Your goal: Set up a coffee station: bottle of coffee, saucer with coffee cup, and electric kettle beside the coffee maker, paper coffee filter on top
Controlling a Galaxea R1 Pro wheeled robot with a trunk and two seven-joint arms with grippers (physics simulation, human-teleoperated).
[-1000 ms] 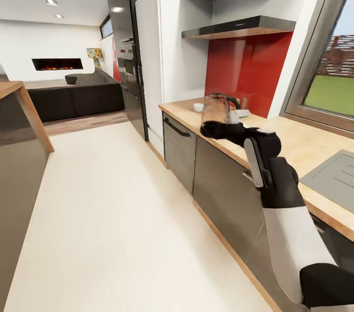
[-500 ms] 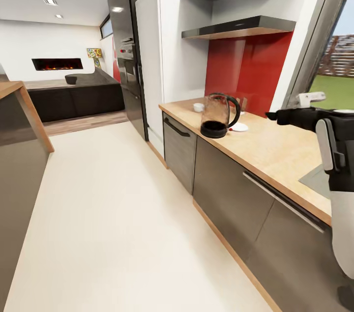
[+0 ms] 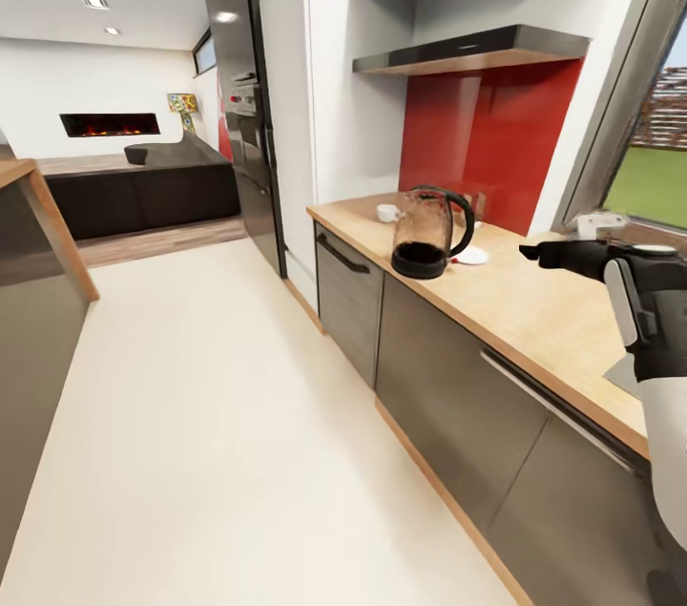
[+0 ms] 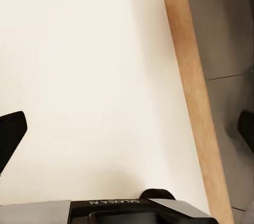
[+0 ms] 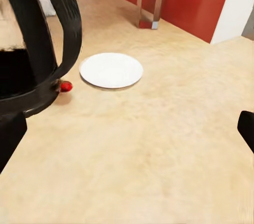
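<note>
Right gripper (image 3: 530, 251) hangs over the countertop (image 3: 534, 301), fingers spread wide and holding nothing; in the right wrist view its two tips sit at the far edges with bare worktop between them. Left gripper (image 4: 127, 134) is likewise spread and empty, pointing down at the floor (image 4: 90, 65) beside the cabinet plinth.

The kettle (image 3: 426, 231) stands upright near the counter's front edge, its black handle turned towards the right arm. Just behind it lies the saucer (image 5: 111, 70), bare, and the cup (image 3: 386, 212) sits well apart, farther along the counter towards the fridge. The coffee maker, a small upright stand, can be made out at the back by the red panel.

Judging by this, the kettle looks set down and the cup is a likely next pick. To do it well, the arm should pass behind or above the kettle rather than brush its handle, approach the cup from above with the fingers straddling the rim opposite the handle, then lower it squarely into the saucer's sunken centre.
</note>
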